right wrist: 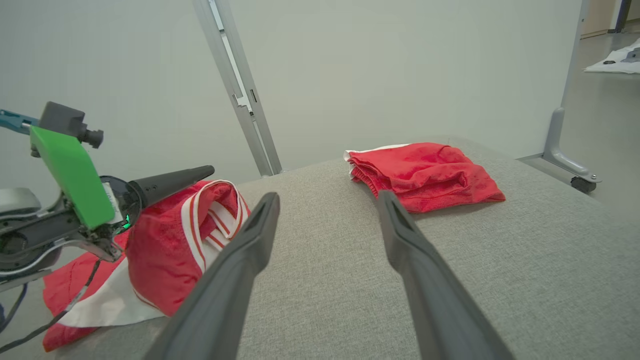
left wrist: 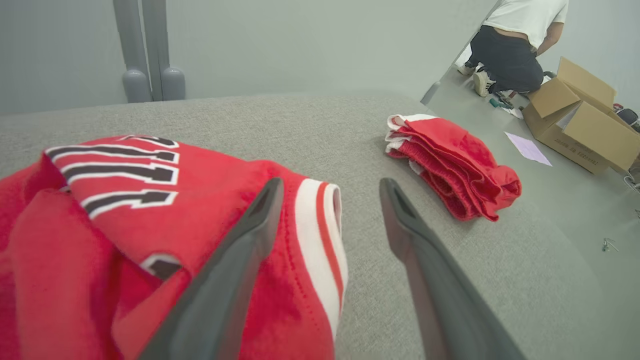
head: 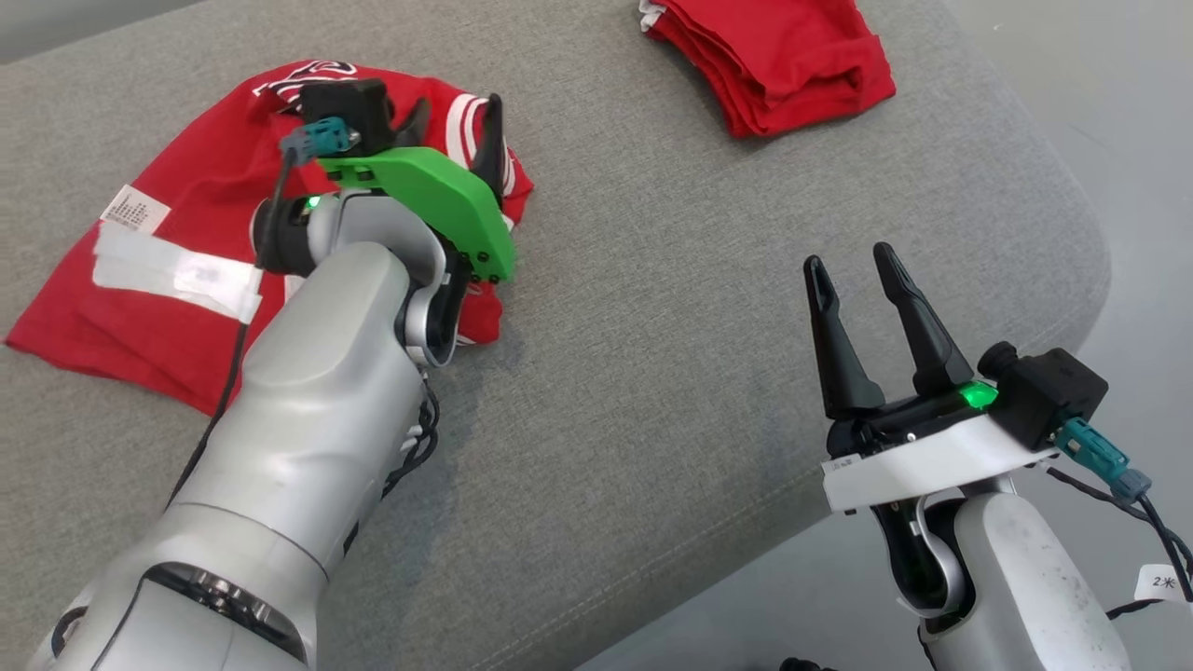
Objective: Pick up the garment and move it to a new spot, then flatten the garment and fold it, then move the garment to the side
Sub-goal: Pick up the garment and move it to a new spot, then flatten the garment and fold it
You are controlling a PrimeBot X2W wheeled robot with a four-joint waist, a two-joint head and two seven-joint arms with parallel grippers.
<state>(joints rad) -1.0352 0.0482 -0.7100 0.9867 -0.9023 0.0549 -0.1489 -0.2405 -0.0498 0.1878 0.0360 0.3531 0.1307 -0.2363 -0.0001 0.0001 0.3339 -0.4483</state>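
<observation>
Grey fabric is stretched over the surface (head: 671, 308); the garment (head: 186, 186) is bunched toward its far left corner. The left pincer (head: 457, 107), spread wide and empty, is held over the garment's right hem. The right pincer (head: 848, 259), likewise spread and empty, is well apart at the near right edge.

Grey woven upholstered bench (head: 652, 308), rounded corner at right of head view. Pale grey-green wall (left wrist: 300, 45) behind, evenly lit, no hard shadows. Twin grey posts (left wrist: 147, 50) at upper left of left wrist view. Smooth grey floor (left wrist: 575, 210) at right, with an open cardboard box (left wrist: 585, 120), a lilac sheet (left wrist: 527, 148) and a kneeling person (left wrist: 510, 45) at upper right. Castered metal leg (right wrist: 565, 150) at right of right wrist view.
</observation>
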